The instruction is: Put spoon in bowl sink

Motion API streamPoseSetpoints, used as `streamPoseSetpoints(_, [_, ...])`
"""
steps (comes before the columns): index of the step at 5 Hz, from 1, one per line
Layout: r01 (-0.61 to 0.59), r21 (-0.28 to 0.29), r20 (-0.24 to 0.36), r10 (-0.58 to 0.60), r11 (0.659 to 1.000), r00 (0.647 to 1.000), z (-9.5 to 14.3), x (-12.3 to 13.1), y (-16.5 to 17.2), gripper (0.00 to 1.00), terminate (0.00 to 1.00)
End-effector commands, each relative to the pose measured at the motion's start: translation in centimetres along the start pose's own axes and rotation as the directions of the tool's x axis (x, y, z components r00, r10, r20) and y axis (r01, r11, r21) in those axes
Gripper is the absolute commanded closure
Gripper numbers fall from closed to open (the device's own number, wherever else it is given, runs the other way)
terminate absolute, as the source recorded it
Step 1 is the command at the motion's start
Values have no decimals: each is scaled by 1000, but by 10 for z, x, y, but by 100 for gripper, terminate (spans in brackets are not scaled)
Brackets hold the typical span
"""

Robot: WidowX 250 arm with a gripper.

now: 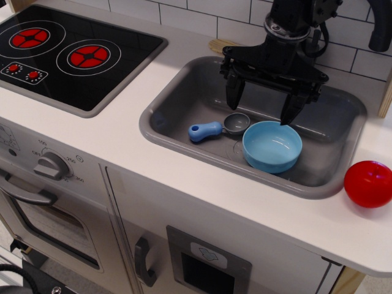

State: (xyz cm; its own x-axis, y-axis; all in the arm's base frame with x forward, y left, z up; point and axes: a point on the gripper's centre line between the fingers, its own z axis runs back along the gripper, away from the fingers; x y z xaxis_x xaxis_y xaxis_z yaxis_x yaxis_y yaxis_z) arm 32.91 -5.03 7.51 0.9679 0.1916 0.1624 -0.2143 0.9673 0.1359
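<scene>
The spoon (215, 128), with a chunky blue handle and a small grey scoop, lies flat on the floor of the grey sink (177, 101), its scoop pointing right toward the bowl. The light-blue bowl (272, 146) stands upright in the sink just right of the spoon, empty. My black gripper (262, 108) hangs open above the sink, its fingertips spread wide, the left one above the spoon's scoop and the right one just above the bowl's far rim. It holds nothing.
A red ball (369, 183) rests on the white countertop right of the sink. A black stovetop (67, 52) with red burners lies at the left. A wooden spoon end (222, 45) shows behind the sink. A dark faucet (381, 27) is at top right.
</scene>
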Motion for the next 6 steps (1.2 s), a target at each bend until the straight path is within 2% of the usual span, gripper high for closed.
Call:
streamPoseSetpoints(1, [0, 0, 0, 0, 1000, 1000, 0, 0, 0, 0, 0])
streamPoseSetpoints(2, [73, 15, 72, -74, 997, 995, 1, 4, 39, 0, 0])
streamPoseSetpoints(3, [169, -6, 81, -168, 986, 983, -9, 9, 70, 0, 0])
streamPoseSetpoints(4, [315, -66, 74, -310, 947, 948, -22, 15, 87, 0, 0])
streamPoseSetpoints(5, [405, -81, 83, -398, 911, 913, -37, 20, 91, 0, 0])
streamPoseSetpoints(6, [448, -112, 74, -442, 887, 894, -47, 25, 84, 0, 0])
